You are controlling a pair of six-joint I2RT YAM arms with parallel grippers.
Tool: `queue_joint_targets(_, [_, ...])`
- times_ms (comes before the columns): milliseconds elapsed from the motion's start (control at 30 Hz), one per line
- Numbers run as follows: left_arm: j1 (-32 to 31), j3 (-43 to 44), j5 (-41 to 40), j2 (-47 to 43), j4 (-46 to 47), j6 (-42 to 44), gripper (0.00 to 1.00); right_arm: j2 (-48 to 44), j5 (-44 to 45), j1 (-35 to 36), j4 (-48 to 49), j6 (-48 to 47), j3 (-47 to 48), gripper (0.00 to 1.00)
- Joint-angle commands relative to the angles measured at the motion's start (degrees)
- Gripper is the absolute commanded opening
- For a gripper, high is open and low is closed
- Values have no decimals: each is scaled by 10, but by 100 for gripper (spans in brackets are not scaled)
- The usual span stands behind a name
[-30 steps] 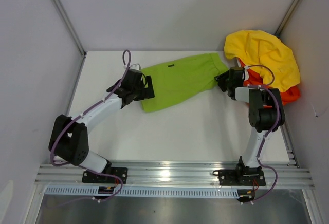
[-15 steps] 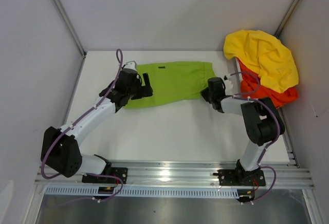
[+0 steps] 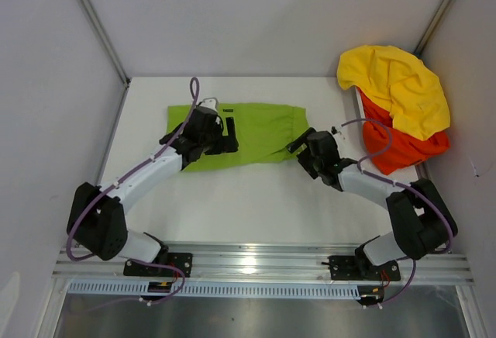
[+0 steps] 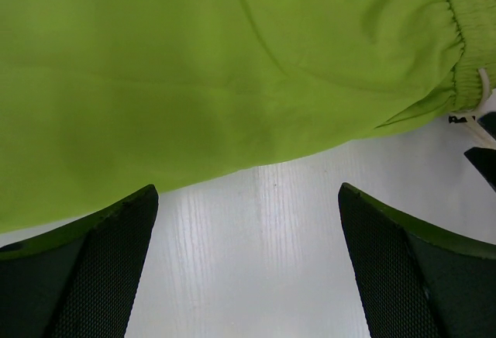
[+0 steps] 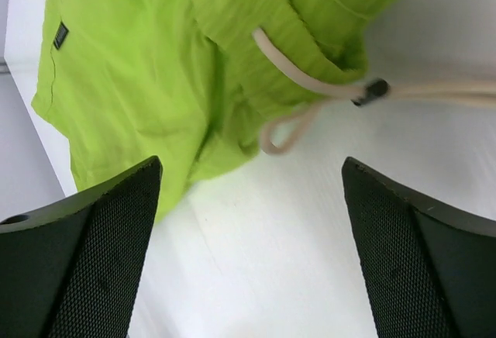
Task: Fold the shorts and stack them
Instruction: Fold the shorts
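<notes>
Since both arms hold nothing, I judge this as a point between folds. My left gripper point(image 3: 229, 136) stands wide apart over the left half of the lime-green shorts point(image 3: 260, 125). Its wrist camera shows bare table point(image 3: 256, 198) between the fingers and the near edge of the cloth just beyond them. The shorts lie folded in half lengthwise across the middle of the table, leg ends to the left and waistband point(image 5: 333, 5) to the right. A white drawstring point(image 5: 298, 74) trails loose onto the table at that end, with some bunching beside it.

My right gripper point(image 3: 298, 150) is also wide apart and empty, just off the waist end. For a clean fold I would pinch only the cloth edge on each side, not the cord, then lift both ends together, keeping the cloth lightly taut.

Far right, the orange-red shorts point(image 3: 403, 148) wait under a yellow cloth point(image 3: 395, 78), well apart.
</notes>
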Motion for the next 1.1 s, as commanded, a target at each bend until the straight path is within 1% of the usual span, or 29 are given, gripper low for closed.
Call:
queue_joint_targets(0, [-13,34,17,30,-3,17,99,-61,-54,-19,6,-9,-50,98])
queue_joint_targets(67, [-21,53,17,44,-8,19,99,-81,-78,-47,22,-23,-78,99])
queue_joint_targets(100, [-24,58,17,59,-9,23,99,-98,-98,-58,21,-32,-83,99])
queue_joint_targets(200, [-34,92,12,86,-16,26,99,-117,-121,-101,27,-69,-94,99])
queue_joint_targets(233, [-39,114,12,106,-17,28,99,-119,-148,-110,30,-84,-95,99])
queue_joint_targets(333, [-45,145,10,147,-20,30,99,-108,-192,-145,52,-115,-97,99])
queue_joint_targets(367, [-45,169,11,158,-20,31,99,-100,-204,-153,64,-126,-95,99])
queue_joint_targets(433, [-46,188,10,194,-32,36,99,-66,-227,-171,71,-150,-78,99])
queue_joint_targets(467, [-46,215,10,206,-38,39,99,-54,-234,-177,71,-176,-68,99])
queue_joint_targets(500, [-46,224,10,217,-47,43,99,-38,-245,-182,75,-192,-59,99])
queue_joint_targets(567, [-46,241,8,239,-52,46,99,13,-270,-196,69,-233,-21,99])
queue_joint_targets(633, [-46,253,8,252,-54,51,99,48,-287,-210,64,-253,17,99])
queue_joint_targets(700, [-46,269,3,271,-59,54,99,92,-321,-218,75,-270,32,99])
queue_joint_targets(733, [-46,277,3,277,-61,55,99,105,-331,-230,87,-270,43,100])
queue_joint_targets(767, [-46,282,3,287,-63,56,99,126,-363,-236,98,-269,46,99])
queue_joint_targets(833, [-46,296,2,299,-66,59,99,148,-399,-248,132,-256,53,100])
queue_joint_targets(900, [-46,304,6,314,-66,60,99,176,-431,-250,137,-244,62,99])
queue_joint_targets(1067, [-46,334,20,340,-67,60,99,202,-448,-241,157,-235,63,99])
